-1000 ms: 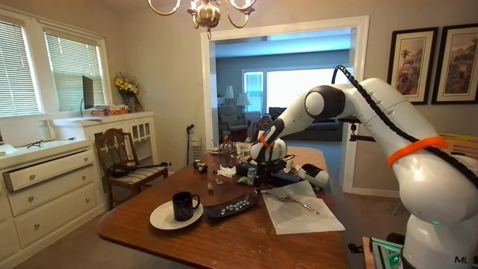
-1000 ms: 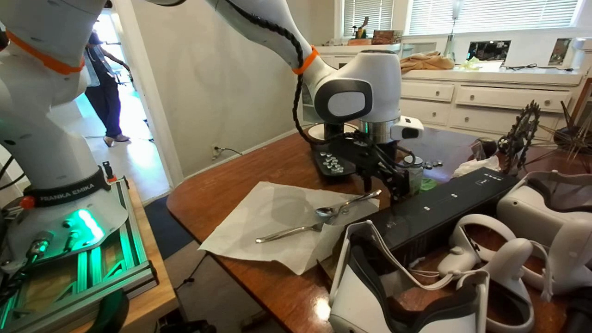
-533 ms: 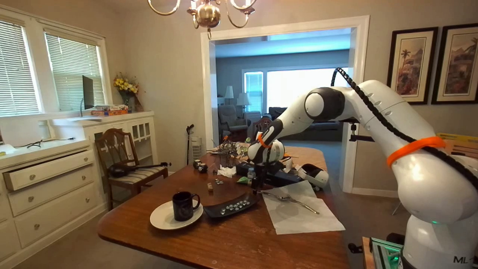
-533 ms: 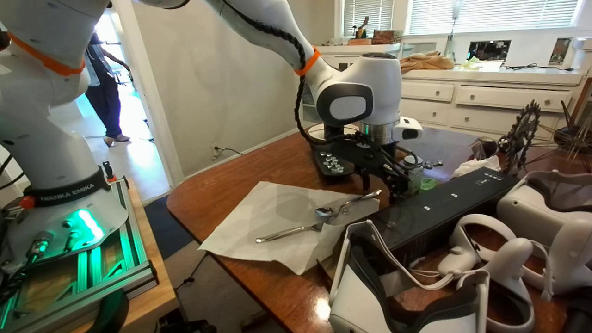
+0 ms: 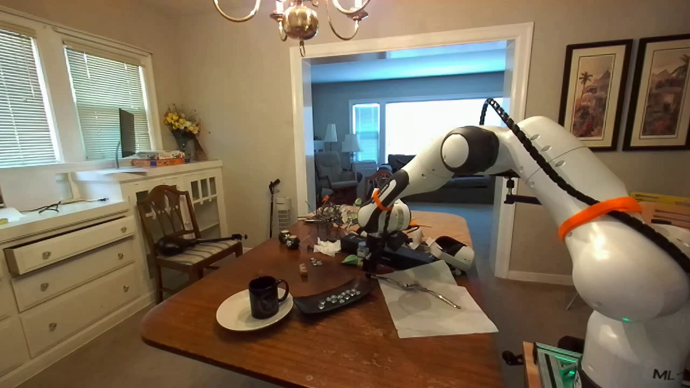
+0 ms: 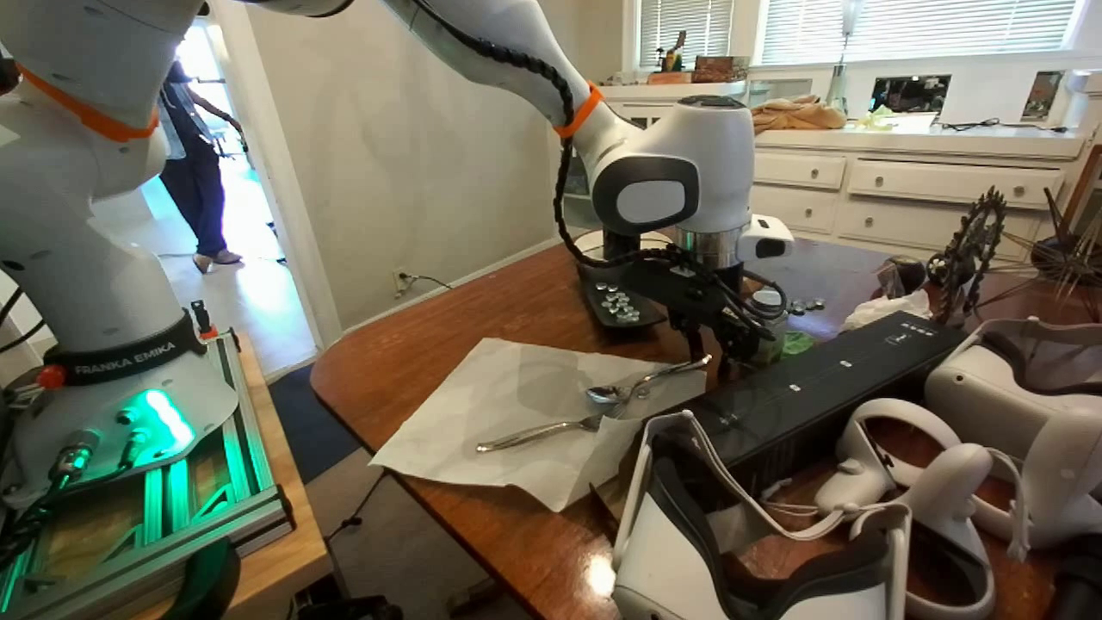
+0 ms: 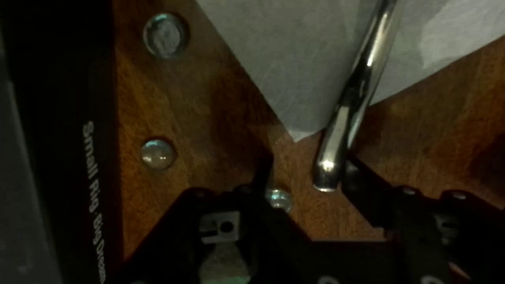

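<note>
Gripper (image 7: 305, 171): low over the tabletop (image 5: 323, 345), fingers parted, clear gap between them. Spoon (image 6: 607, 394): end of its handle lies inside that gap, nearer one finger; whether they touch, I cannot tell. From there the handle runs outward from the gripper over a white paper sheet (image 6: 516, 387), the bowl resting on the paper. A second utensil (image 6: 525, 435) lies farther out on the same sheet, its head partly hidden by a fold.

By the opposite finger, partly behind it, one clear glass gem (image 7: 279, 200). Two more sit farther off that side, between gripper and a black box (image 7: 67, 98) lettered "Small Rig". Past the box: a white VR headset (image 6: 680, 551).

On the side away from the box, near the gripper: a long black dish (image 5: 307, 305) bearing more clear gems. Right beside its far end, a white plate (image 5: 229, 315), black mug (image 5: 264, 299) upright on top.
</note>
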Action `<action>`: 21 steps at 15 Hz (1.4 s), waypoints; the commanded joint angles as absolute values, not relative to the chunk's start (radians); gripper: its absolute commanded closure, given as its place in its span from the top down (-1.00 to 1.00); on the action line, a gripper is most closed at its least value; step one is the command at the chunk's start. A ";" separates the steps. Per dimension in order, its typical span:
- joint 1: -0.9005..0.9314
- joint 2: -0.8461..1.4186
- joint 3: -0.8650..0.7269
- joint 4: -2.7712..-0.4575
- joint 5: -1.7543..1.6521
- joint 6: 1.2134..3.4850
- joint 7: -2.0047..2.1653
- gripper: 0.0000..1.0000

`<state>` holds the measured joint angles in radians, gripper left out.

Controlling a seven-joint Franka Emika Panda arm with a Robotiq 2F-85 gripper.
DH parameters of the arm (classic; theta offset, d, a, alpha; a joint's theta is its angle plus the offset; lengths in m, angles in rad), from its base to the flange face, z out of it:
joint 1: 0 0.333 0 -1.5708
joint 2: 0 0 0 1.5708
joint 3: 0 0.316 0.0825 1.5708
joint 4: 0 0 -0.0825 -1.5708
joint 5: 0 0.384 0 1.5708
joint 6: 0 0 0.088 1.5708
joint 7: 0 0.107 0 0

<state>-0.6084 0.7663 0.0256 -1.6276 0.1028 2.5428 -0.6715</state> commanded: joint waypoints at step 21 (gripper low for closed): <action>-0.582 0.654 -0.018 -1.647 0.249 2.263 -0.406 -0.91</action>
